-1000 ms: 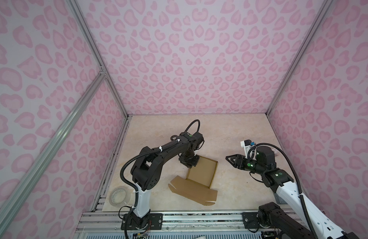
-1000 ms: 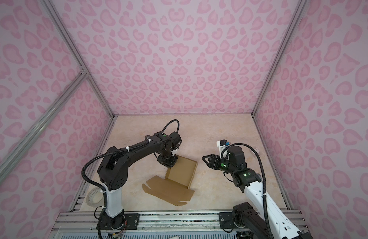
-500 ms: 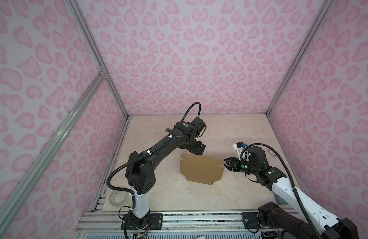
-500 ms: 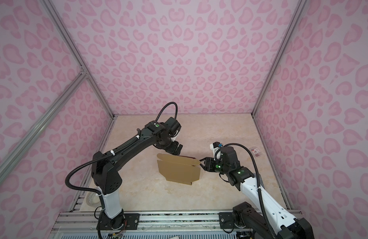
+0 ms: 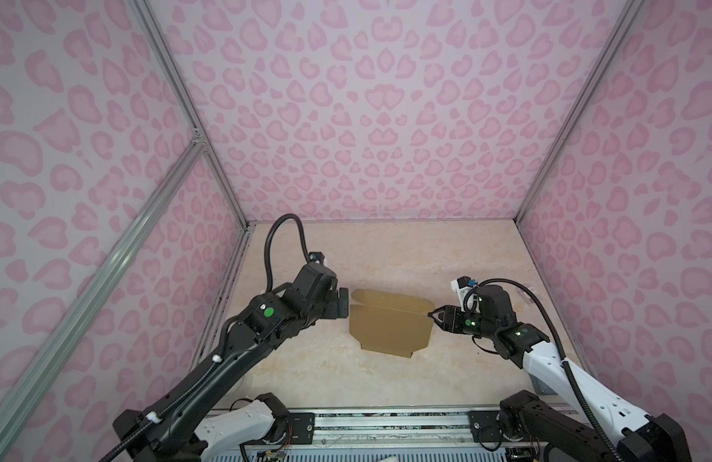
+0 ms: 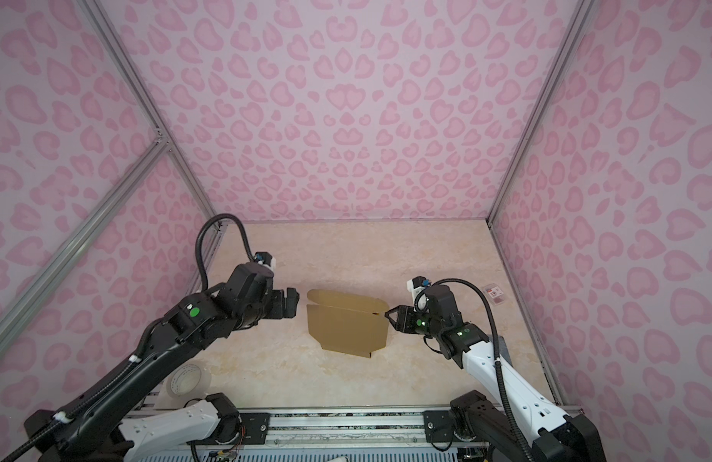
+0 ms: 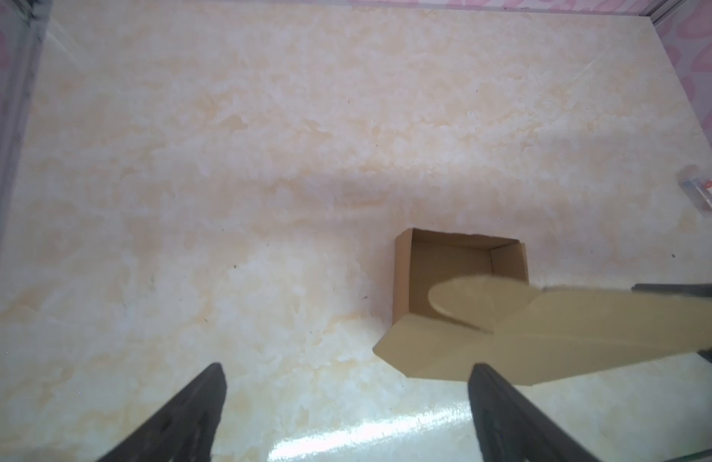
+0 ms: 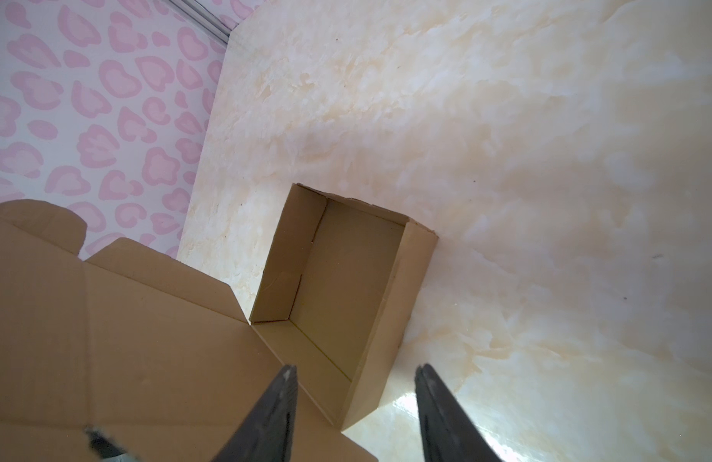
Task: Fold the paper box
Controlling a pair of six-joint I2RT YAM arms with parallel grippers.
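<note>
marble-look tabletop (image 5: 386, 248), pink spotted walls (image 5: 386, 120), paper box (image 5: 390, 332) lid raised; left claw (image 5: 344, 305) wide, right claw (image 5: 434, 316) half open

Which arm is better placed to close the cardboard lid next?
Probably the right: the right gripper is at the raised lid of the paper box, while the left gripper hangs open, clear of it.
</note>
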